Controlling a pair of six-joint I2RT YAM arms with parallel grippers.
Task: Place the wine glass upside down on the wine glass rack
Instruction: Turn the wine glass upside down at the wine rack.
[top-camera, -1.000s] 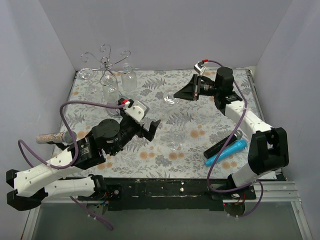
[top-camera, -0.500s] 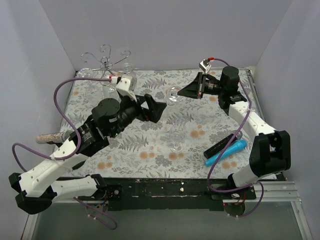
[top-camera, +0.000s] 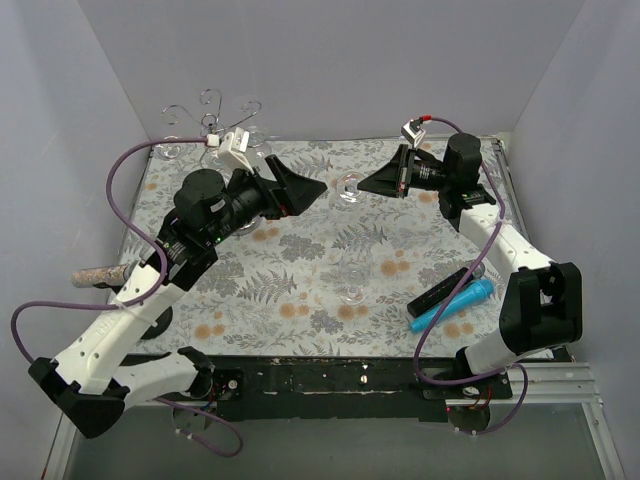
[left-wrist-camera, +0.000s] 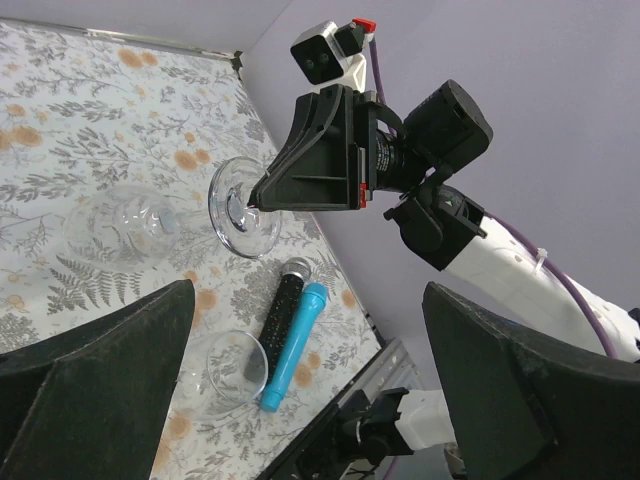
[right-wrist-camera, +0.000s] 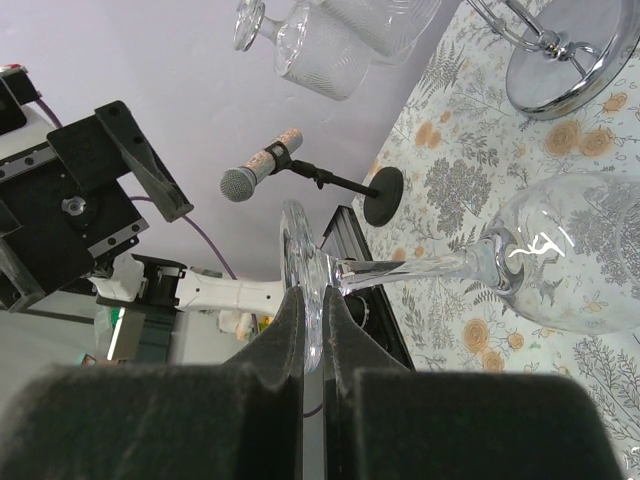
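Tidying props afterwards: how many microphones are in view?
3. A blue microphone and a black microphone lie side by side at the table's right; a glittery microphone sits on a stand at the left edge. The left arm may hide more.

Top camera looks down from the near edge; 2 close wrist cameras face each other, sharing the wine glass (right-wrist-camera: 470, 262).

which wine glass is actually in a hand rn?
The wine glass pinched by its foot in the right hand, held upside down in the air; the loose glass mid-table is untouched.
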